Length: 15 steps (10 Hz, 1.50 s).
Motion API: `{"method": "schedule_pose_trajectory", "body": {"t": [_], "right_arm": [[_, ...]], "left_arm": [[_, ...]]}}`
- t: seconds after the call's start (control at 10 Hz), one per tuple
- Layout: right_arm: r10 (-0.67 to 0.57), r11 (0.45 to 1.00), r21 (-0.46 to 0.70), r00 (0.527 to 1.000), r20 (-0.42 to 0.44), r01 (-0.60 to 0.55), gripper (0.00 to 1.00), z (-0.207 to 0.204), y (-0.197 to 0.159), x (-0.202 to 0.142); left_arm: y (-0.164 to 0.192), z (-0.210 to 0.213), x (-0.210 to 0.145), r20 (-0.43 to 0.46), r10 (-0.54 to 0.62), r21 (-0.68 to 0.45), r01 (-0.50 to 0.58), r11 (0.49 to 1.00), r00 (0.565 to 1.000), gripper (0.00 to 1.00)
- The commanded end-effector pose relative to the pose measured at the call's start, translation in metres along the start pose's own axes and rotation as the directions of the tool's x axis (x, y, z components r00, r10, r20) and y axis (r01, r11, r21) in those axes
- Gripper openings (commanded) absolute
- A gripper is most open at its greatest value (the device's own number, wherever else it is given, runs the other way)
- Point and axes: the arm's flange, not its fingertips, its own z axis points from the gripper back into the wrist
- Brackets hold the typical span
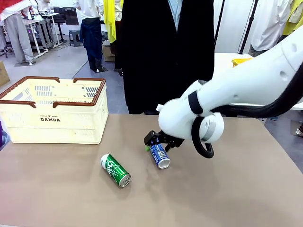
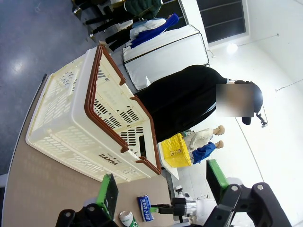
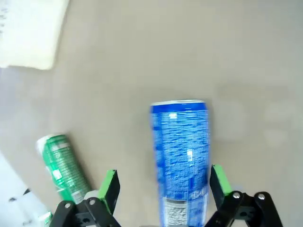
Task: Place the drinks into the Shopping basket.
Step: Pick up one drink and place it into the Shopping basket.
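The blue can (image 1: 159, 155) lies on its side on the brown table, and my right gripper (image 1: 158, 144) stands open over its far end. In the right wrist view the blue can (image 3: 182, 156) lies between the green pads (image 3: 110, 184) with a gap on each side. The green can (image 1: 115, 170) lies on its side to its left, apart from it, as does the green can (image 3: 66, 163) in the wrist view. The cream Shopping basket (image 1: 57, 124) stands at the far left. My left gripper (image 2: 162, 187) hangs open above the table, looking at the basket (image 2: 71, 142) and both cans.
A person in black (image 1: 165, 52) stands at the far edge behind the middle of the table. A yellow mesh basket (image 1: 240, 60) sits on another table beyond my right arm (image 1: 246, 85). Bare tabletop (image 1: 227, 189) lies at the front and right.
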Motion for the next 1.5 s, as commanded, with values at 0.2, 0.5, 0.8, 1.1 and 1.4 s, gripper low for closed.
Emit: {"method": "schedule_pose_trajectory", "body": {"t": [0.2, 0.5, 0.8, 1.1, 1.4], "right_arm": [[-0.081, 0.952, 0.302, 0.989, 0.122, 0.041, 1.00, 0.172, -0.115, -0.044], [-0.118, 0.699, 0.712, 0.970, 0.213, -0.071, 1.00, 0.255, -0.226, -0.117], [-0.358, 0.551, 0.830, 0.874, 0.329, -0.087, 1.00, 0.265, -0.306, -0.175], [-0.452, 0.606, 0.795, 0.809, 0.376, -0.031, 1.00, 0.241, -0.321, -0.183], [-0.411, 0.534, 0.843, 0.851, 0.328, -0.067, 1.00, 0.277, -0.342, -0.185]], "left_arm": [[0.000, 0.002, 0.000, -0.008, 0.001, -0.006, -0.001, 1.000, 1.000, 1.00], [0.000, 0.002, 0.000, -0.008, 0.001, -0.006, -0.001, 1.000, 1.000, 1.00], [0.000, 0.002, 0.000, -0.008, 0.001, -0.006, -0.001, 1.000, 1.000, 1.00], [0.000, 0.002, 0.000, -0.008, 0.001, -0.006, -0.001, 1.000, 1.000, 1.00], [0.000, 0.002, 0.000, -0.008, 0.001, -0.006, -0.001, 1.000, 1.000, 1.00]]}}
